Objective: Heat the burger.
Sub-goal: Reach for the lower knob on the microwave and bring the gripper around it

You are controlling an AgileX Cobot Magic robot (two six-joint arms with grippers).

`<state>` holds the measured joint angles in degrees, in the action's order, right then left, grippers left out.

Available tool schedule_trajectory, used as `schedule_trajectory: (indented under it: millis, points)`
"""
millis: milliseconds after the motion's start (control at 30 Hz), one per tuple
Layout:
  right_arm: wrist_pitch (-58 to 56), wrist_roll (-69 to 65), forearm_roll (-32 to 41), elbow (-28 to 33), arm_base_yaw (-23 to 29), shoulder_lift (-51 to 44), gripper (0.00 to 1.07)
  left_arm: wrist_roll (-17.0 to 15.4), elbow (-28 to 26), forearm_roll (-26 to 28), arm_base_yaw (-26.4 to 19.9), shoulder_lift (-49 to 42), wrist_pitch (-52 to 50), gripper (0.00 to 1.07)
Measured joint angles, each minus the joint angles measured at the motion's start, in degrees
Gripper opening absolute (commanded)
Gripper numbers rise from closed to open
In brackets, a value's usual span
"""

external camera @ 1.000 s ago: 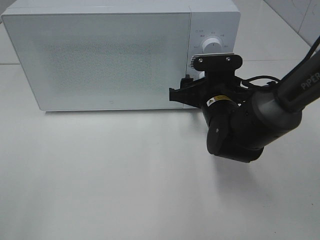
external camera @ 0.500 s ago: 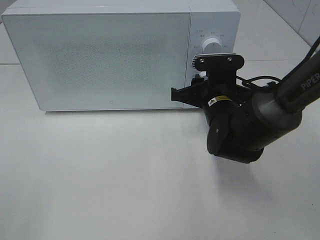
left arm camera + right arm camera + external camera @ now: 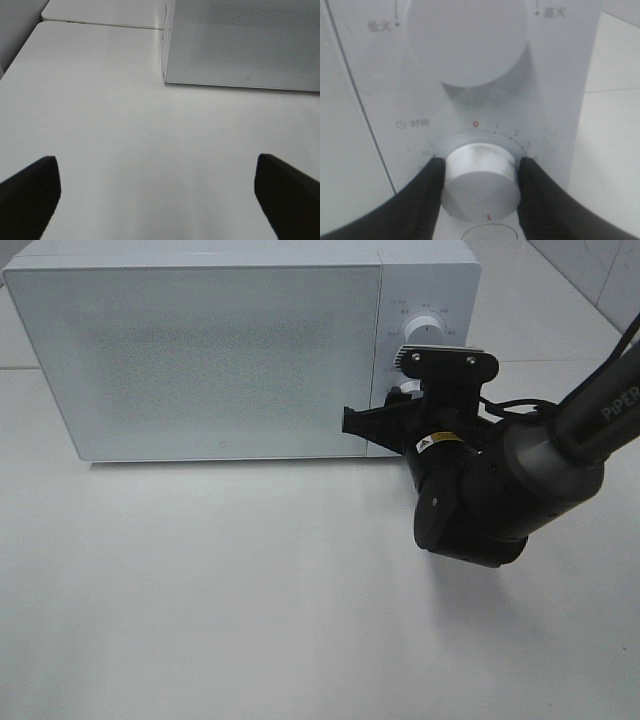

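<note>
Pinching the lower dial (image 3: 480, 182) of the microwave (image 3: 200, 350), right fingers (image 3: 420, 200) clench; left fingers (image 3: 27, 190) gape.

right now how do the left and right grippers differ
The left gripper is wide open and empty; the right gripper is shut on the lower knob. The left hangs over the table, short of the microwave; the right is up against it. Both have black fingers.
</note>
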<state>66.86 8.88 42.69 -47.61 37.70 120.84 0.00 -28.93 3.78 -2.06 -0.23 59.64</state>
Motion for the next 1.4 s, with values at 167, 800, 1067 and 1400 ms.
schedule_trajectory:
  millis: [167,800,1067,1400]
  points:
    - [0.34,-14.44,-0.69,0.29,0.0,0.0,0.0,0.0,0.0,0.0,0.0,0.0,0.0,0.98]
    - [1.95,-52.25,-7.1,1.6,-0.92,0.63,0.0,0.0,0.0,0.0,0.0,0.0,0.0,0.98]
    - [2.06,-66.35,-7.79,1.83,-0.97,0.63,0.0,0.0,0.0,0.0,0.0,0.0,0.0,0.98]
    - [2.23,-81.76,-7.79,1.83,-0.97,0.63,0.0,0.0,0.0,0.0,0.0,0.0,0.0,0.98]
